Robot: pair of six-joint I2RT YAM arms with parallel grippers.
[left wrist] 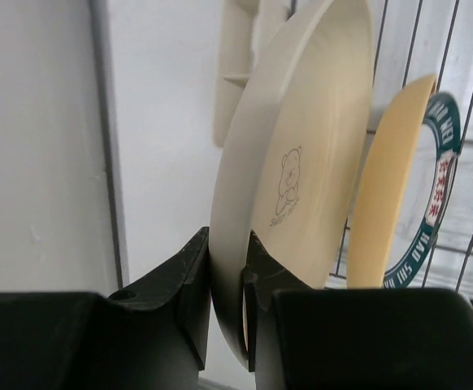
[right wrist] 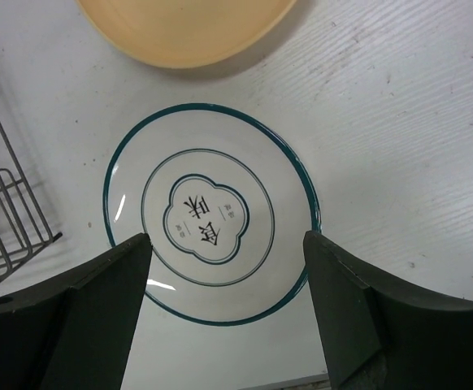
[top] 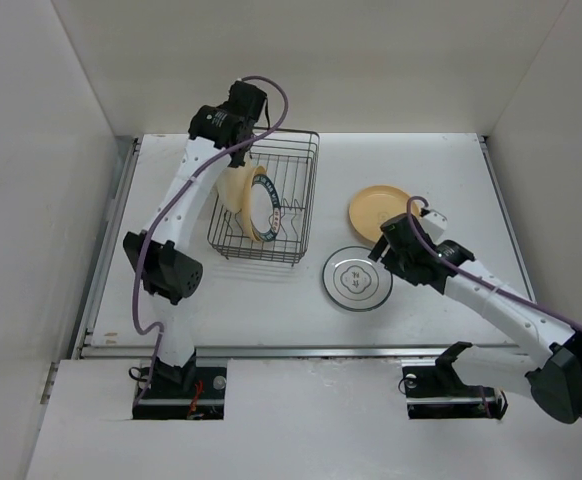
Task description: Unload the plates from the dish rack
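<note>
The dark wire dish rack (top: 301, 190) stands at the back left of the table. My left gripper (top: 237, 158) is above it and is shut on the rim of a cream plate (left wrist: 301, 162) with a small bear print. Beside it stand a tan-yellow plate (left wrist: 387, 203) and a white plate with a blue-green rim (left wrist: 431, 203). A white plate with a blue-green rim (top: 357, 278) lies flat on the table; a tan-yellow plate (top: 379, 210) lies behind it. My right gripper (right wrist: 228, 268) is open, hovering over the flat white plate (right wrist: 212, 211).
White walls close in the table at the left, back and right. The rack's corner wires (right wrist: 9, 219) show at the left of the right wrist view. The tan plate's edge (right wrist: 188, 32) lies just beyond the white plate.
</note>
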